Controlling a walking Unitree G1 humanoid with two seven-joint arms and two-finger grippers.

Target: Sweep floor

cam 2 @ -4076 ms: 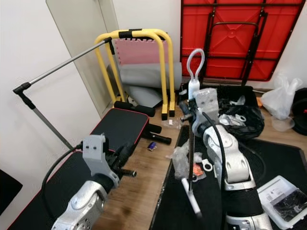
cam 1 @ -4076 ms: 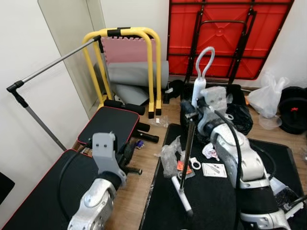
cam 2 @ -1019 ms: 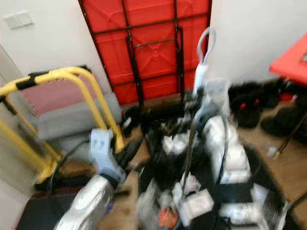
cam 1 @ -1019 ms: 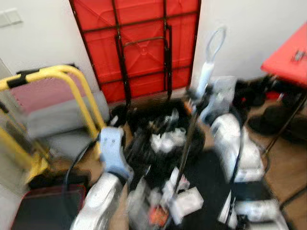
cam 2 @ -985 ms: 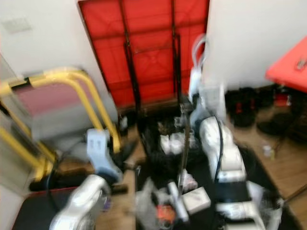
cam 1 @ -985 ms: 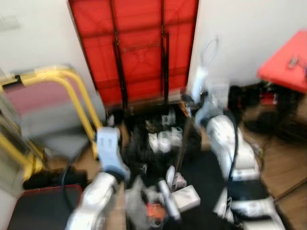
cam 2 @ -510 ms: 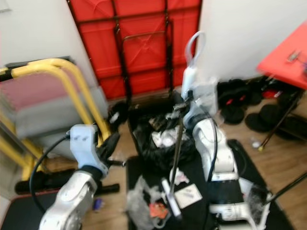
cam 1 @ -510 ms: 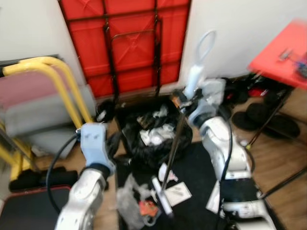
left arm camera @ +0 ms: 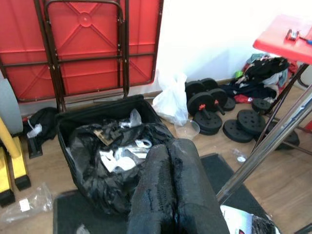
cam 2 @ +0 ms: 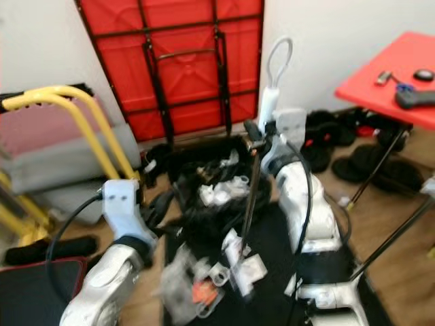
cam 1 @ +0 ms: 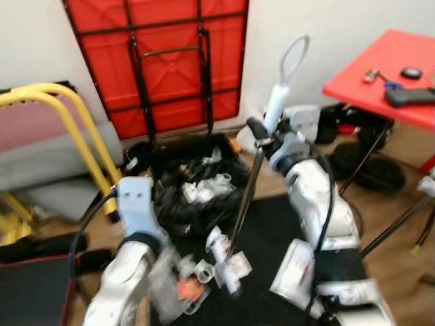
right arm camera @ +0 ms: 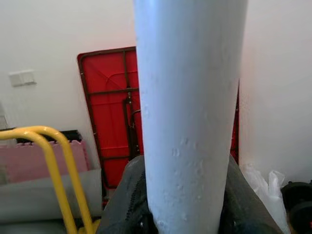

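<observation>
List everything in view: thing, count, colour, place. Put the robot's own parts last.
Folded table: one, red with black frame, leaning on the wall.
Standing table: one, red, at right, small items on top.
Bin with black bag: one, full of white rubbish, below the folded table.
Exercise frame: one, yellow, at left.
Weight plates: several, black, under the standing table.
Floor mat: one, black, littered with wrappers.
Broom: one, white loop handle, dark shaft, head on the mat.
Left tool: black fingers together, pointing toward the bin.
Right tool: gripping the broom handle.
</observation>
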